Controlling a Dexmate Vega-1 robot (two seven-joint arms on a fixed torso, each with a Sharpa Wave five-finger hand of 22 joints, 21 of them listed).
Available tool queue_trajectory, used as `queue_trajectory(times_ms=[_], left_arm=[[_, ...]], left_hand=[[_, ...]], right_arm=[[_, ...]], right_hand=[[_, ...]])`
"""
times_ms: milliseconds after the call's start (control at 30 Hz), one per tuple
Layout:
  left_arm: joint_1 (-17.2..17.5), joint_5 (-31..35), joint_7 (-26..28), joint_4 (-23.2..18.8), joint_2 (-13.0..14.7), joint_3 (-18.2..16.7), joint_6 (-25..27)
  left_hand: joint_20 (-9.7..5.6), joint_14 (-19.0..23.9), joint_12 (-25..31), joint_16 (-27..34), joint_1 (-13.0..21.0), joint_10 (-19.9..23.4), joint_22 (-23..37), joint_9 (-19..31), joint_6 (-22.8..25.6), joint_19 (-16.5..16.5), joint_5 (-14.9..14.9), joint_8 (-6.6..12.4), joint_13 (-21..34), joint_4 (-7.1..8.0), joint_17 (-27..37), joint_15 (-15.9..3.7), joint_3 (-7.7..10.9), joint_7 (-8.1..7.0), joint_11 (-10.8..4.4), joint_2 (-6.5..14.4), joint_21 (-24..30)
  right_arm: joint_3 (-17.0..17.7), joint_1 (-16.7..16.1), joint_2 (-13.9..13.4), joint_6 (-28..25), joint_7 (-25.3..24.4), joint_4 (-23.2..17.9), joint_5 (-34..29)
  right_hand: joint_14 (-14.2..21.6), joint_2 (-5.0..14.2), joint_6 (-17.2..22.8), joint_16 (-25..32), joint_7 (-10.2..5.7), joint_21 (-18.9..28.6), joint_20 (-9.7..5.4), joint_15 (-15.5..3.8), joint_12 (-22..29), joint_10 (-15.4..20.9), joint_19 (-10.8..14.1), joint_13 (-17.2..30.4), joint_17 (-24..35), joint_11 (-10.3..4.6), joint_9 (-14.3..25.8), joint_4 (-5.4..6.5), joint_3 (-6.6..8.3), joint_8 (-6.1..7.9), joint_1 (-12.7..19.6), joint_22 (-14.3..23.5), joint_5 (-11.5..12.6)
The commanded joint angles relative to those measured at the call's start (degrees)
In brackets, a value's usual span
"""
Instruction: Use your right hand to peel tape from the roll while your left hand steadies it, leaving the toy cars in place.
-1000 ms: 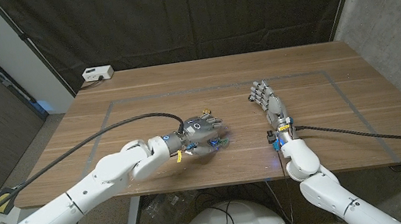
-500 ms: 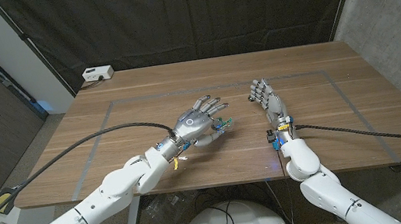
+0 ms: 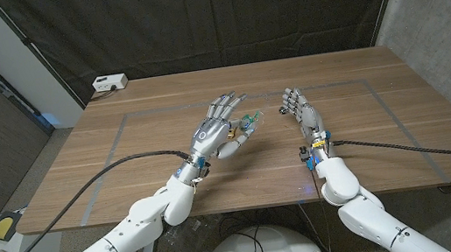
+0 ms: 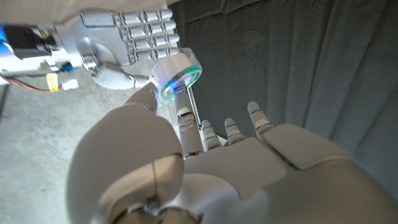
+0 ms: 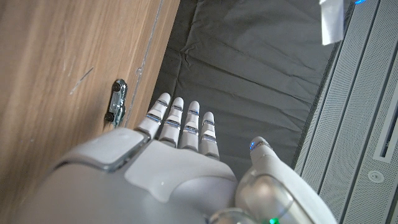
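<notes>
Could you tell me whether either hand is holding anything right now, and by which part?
The left hand pinches the clear tape roll by its rim. The right hand holds nothing.

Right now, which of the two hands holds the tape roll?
The left hand: it pinches the tape roll, while the right hand holds nothing, its fingers straight.

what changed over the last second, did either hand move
The left hand rose and turned, lifting and carrying the clear tape roll pinched at its thumb. The right hand stayed put, fingers straight, beside a small toy car.
</notes>
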Motion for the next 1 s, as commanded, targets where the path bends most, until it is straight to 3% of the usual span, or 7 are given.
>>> queue_trajectory(times_ms=[33,367,667,700,767,833,1000], left_arm=[[-0.8,-12.4,-0.3,4.9,-5.2,0.4,-7.5],[-1.4,-19.9,-8.6,6.2,-6.7,-0.9,-12.4],[-1.8,-24.2,-15.6,7.1,-7.1,-2.5,-17.1],[-1.9,-24.3,-16.2,7.2,-7.1,-2.6,-17.4],[-2.1,-24.2,-17.1,7.4,-7.3,-2.9,-18.1],[-2.2,-23.9,-17.7,7.5,-7.4,-3.2,-18.7],[-2.3,-22.8,-18.9,7.4,-7.7,-3.9,-19.5]], left_hand=[[0.01,-0.1,0.5,0.3,0.2,0.2,0.3,0.0,7.7,-0.4,0.7,-0.23,0.3,0.03,0.3,0.07,-0.17,-7.97,-0.05,-0.7,0.1],[0.28,-0.6,0.6,0.3,0.3,0.1,0.4,0.0,7.7,-1.7,1.0,-0.53,0.2,0.11,0.5,0.23,-0.38,-7.95,0.02,-0.7,-0.4],[0.23,-1.3,0.6,0.2,0.3,-0.2,0.4,0.0,7.6,-2.5,1.3,-0.83,0.2,0.25,0.6,0.36,-0.62,-7.97,-0.39,-0.7,-0.7],[0.23,-1.3,0.6,0.3,0.3,-0.3,0.5,0.0,7.6,-2.5,1.4,-0.86,0.2,0.26,0.7,0.34,-0.64,-7.97,-0.37,-0.7,-0.7],[0.14,-1.3,0.6,0.3,0.3,-0.3,0.5,0.0,7.6,-2.5,1.4,-0.89,0.2,0.28,0.7,0.36,-0.66,-7.96,-0.33,-0.7,-0.6],[0.16,-1.5,0.7,0.2,0.3,-0.3,0.5,0.0,7.6,-2.7,1.5,-0.93,0.2,0.31,0.7,0.27,-0.71,-7.95,-0.39,-0.7,-0.7],[0.1,-1.7,0.6,0.2,0.3,-0.5,0.5,0.0,7.6,-2.8,1.6,-1.05,0.2,0.38,0.8,0.16,-0.8,-7.95,-0.6,-0.7,-0.7]], right_arm=[[-0.7,0.1,1.6,4.1,-1.7,1.8,-3.6],[-1.5,1.2,3.9,10.4,-0.9,5.9,-5.8],[-1.1,-0.2,3.1,6.6,-1.5,2.4,-7.0],[-1.1,-0.2,3.1,6.8,-1.2,2.5,-6.7],[-1.3,-0.1,2.9,6.8,-0.7,2.5,-6.3],[-1.1,-0.4,2.3,5.3,-0.6,1.3,-6.3],[-0.8,-1.1,1.3,3.5,-1.1,-0.4,-7.2]], right_hand=[[0.4,-1.13,0.6,-0.1,-0.05,-0.1,0.42,-0.18,-0.2,0.0,0.6,0.3,0.2,-0.25,0.1,-0.39,-0.16,0.07,-0.1,0.1,0.0],[0.8,-4.74,2.7,0.0,0.19,-0.5,0.45,-1.02,0.0,0.7,0.7,0.4,0.3,-1.39,0.2,-1.51,-1.94,0.67,-0.3,0.1,0.2],[9.1,-7.32,8.9,2.5,2.26,-0.2,-0.06,-4.01,2.9,8.6,2.0,1.0,1.2,-0.17,0.6,-1.71,-4.17,2.08,-1.9,0.7,1.0],[10.3,-7.11,9.3,2.9,2.31,-0.2,-0.1,-4.44,3.4,10.0,2.1,1.1,1.4,0.32,0.6,-1.77,-4.12,2.12,-1.7,0.8,1.1],[11.5,-6.55,10.3,3.2,2.54,0.0,-0.32,-5.02,3.7,10.8,2.6,1.3,1.6,-0.33,0.6,-2.23,-3.7,2.33,-0.8,0.9,1.3],[13.7,-4.72,11.2,4.1,2.7,0.5,-0.85,-5.97,4.6,12.8,3.6,1.8,2.1,-0.41,0.6,-3.75,-2.15,2.44,2.2,1.1,1.4],[19.8,-2.55,13.1,8.2,2.52,2.1,-2.59,-8.72,6.3,17.5,6.8,2.7,4.2,-0.98,0.6,-6.83,-0.42,2.62,7.2,1.8,0.7]])
